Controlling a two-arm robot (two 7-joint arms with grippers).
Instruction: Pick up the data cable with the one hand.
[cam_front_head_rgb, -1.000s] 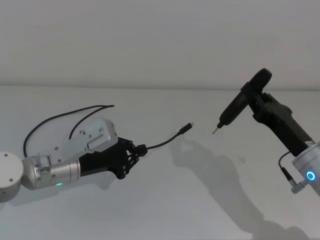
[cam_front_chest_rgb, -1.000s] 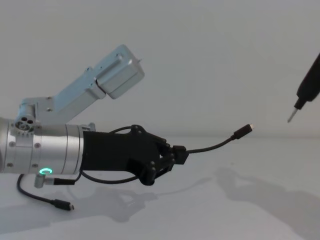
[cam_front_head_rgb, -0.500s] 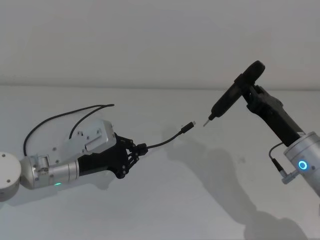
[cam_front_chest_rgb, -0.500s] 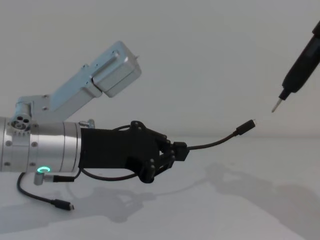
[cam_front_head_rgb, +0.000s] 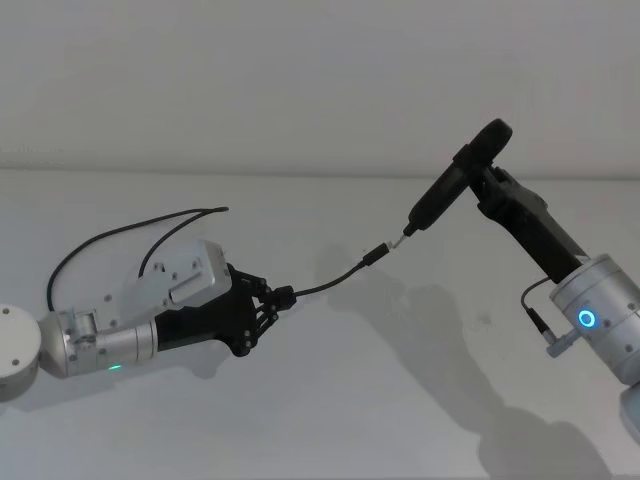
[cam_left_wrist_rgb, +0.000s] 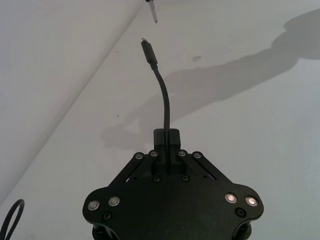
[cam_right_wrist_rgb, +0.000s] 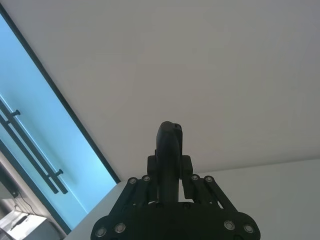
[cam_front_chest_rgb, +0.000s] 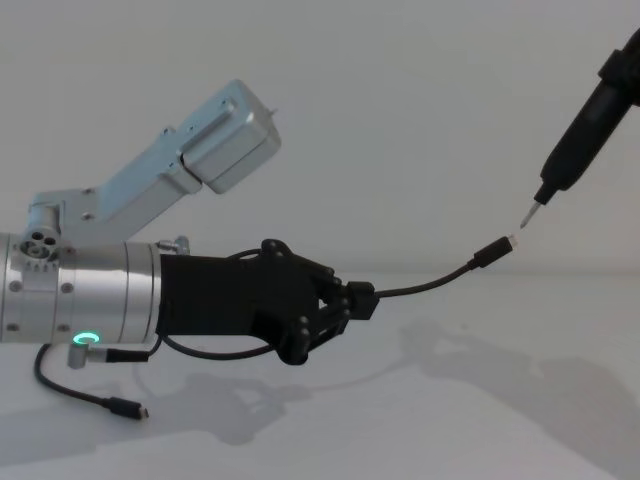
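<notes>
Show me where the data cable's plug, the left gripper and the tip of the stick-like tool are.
data cable (cam_front_chest_rgb: 493, 252): chest view, on its plug.
left gripper (cam_front_chest_rgb: 362, 301): chest view, at the fingertips clamping the cable.
stick-like tool (cam_front_head_rgb: 406, 231): head view, on its pointed tip.

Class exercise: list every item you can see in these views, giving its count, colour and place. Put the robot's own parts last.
data cable: one, black with a silvery plug tip, held up off the table, its long tail curving behind the left arm.
stick-like tool: one, black with a thin pointed tip, its tip close beside the cable's plug.
table: one, white, under both arms.
wall: one, white, behind the table.
short lead: one, black, hanging from the left wrist.
left gripper: one, black, shut on the data cable.
right gripper: one, black, shut on the stick-like tool.
</notes>
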